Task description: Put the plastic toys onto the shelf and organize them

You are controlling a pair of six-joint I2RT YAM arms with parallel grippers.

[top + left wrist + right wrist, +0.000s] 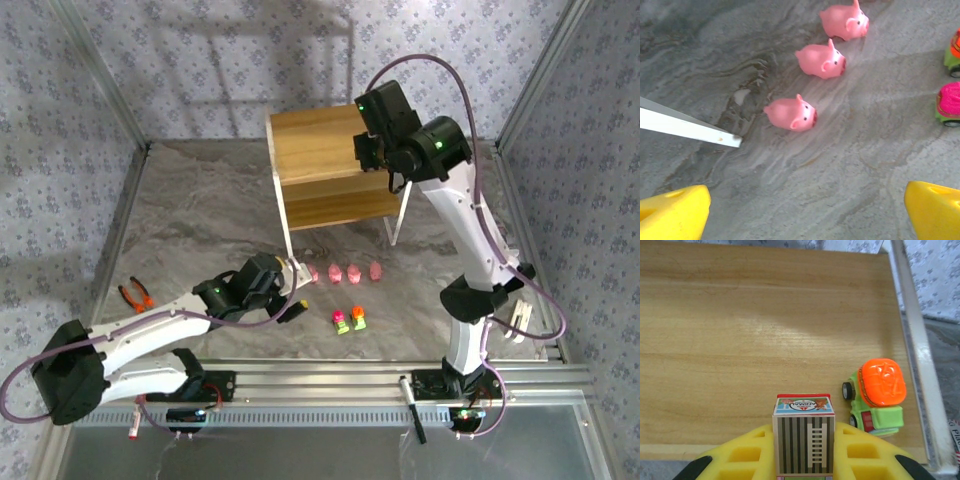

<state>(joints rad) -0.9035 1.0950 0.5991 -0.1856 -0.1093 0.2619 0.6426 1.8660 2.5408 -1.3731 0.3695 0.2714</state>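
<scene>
While your right gripper (367,150) hangs over the top board of the shelf (320,150), its yellow jaws are closed on a striped-box car (804,440), and you cannot tell from the wrist view whether its wheels touch the wood yet. Just beside it, toward the shelf's raised side edge, an orange-topped car (877,392) already stands on that board. So count one of the plastic toys as placed and a second as nearly there. Everything else lies on the table (200,220). Four pink pigs (333,271) sit in a row in front of the shelf, and nearer to you a pink-topped car (949,100) and a second orange car (357,318) sit side by side. Your left gripper (805,212) hovers low over the table near the closest pig (791,114), jaws spread wide with nothing between them, close by the shelf's white leg (685,129). By my reckoning six toys are left to lift and then set in order, and the pliers (136,294) off to the left are no part of the job
</scene>
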